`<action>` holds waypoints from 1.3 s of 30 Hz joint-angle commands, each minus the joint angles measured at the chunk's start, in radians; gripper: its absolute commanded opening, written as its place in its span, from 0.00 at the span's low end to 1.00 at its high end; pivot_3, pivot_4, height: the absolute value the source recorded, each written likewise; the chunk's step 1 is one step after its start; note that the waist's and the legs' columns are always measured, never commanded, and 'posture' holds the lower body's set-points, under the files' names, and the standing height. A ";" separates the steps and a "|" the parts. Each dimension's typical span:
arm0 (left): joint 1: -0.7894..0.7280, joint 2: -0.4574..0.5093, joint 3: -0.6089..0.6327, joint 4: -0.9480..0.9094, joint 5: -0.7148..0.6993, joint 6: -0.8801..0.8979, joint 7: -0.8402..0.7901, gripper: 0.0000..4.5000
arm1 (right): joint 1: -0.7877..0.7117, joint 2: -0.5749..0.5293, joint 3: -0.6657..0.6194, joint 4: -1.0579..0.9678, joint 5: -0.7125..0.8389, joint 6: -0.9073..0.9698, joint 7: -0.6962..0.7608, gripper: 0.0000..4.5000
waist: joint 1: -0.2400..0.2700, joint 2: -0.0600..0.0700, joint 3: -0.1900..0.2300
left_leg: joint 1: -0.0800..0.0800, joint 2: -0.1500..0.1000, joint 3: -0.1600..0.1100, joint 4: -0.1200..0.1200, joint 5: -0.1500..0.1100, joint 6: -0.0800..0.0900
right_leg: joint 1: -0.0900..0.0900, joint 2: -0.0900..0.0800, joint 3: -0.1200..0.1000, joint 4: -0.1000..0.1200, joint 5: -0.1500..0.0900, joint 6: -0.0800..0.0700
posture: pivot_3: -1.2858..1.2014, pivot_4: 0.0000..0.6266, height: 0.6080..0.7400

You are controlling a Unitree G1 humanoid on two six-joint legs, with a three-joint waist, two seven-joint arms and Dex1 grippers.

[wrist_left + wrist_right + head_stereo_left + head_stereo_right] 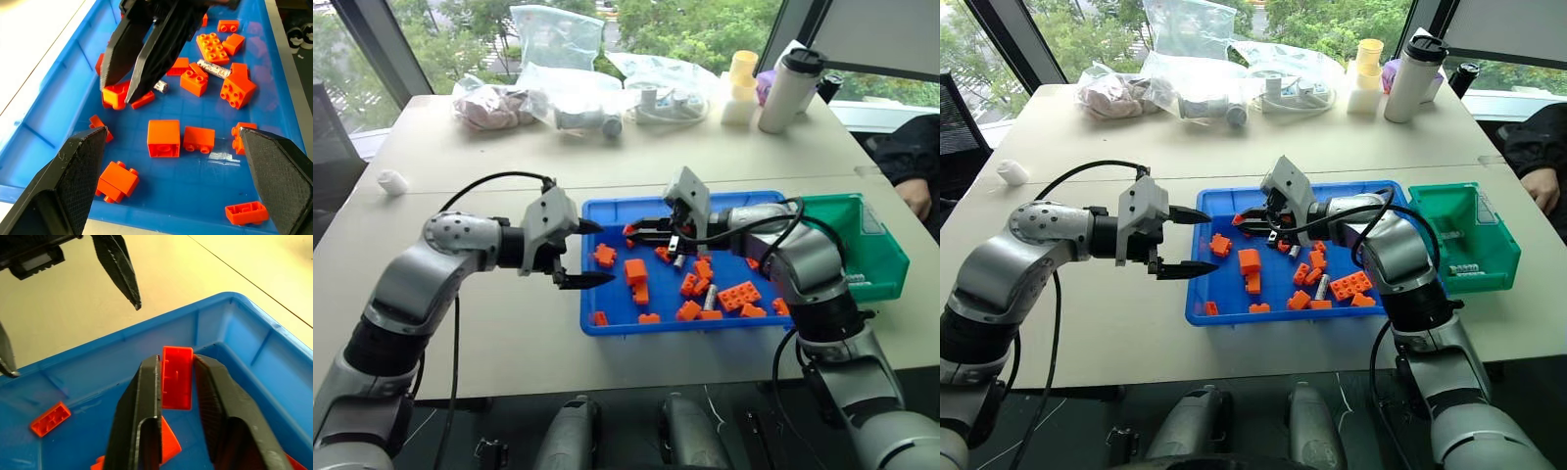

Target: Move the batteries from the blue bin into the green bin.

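Note:
The blue bin (607,328) lies in front of me with several orange bricks scattered in it. Two silver batteries lie among them: one (213,68) between bricks, the other (160,86) just behind my right gripper's fingers. My right gripper (634,230) hovers over the bin's far-left part, shut on an orange brick (176,377) that fills the gap between its fingers. My left gripper (592,253) hangs open and empty by the bin's left rim, pointing into it. The green bin (881,269) stands against the blue bin's right end, with small silver pieces (1466,267) inside.
Clear plastic bags (563,93), a white bottle (790,88) and a yellow-and-white stack (741,86) line the table's far side. A small white object (392,181) sits far left. A person's hand (913,201) rests at the right edge.

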 commanded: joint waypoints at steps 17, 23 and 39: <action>-0.022 0.014 0.008 -0.028 -0.020 0.002 -0.030 1.00 | 0.076 -0.252 0.013 -0.068 -0.005 0.073 0.114 0.84 | -0.003 0.000 0.000 | 0.000 0.001 0.001 0.000 0.000 0.000 | 0.000 0.001 0.000 0.000 0.000 0.000 | 0.52 0.24 1.00; -0.022 0.011 0.010 -0.028 -0.019 0.004 -0.029 1.00 | 0.049 -0.234 0.055 -0.017 -0.055 0.059 0.084 0.98 | 0.001 0.000 0.000 | 0.000 0.001 0.001 0.000 0.000 0.000 | 0.000 0.001 0.000 0.000 0.000 0.000 | 0.52 0.24 1.00; -0.009 0.012 0.012 -0.034 -0.015 -0.001 -0.022 1.00 | 0.021 -0.212 0.116 0.098 -0.148 -0.018 0.089 0.67 | 0.000 0.000 0.000 | 0.000 0.000 0.000 0.000 0.000 0.000 | 0.000 0.000 0.000 0.000 0.000 0.000 | 0.52 0.24 1.00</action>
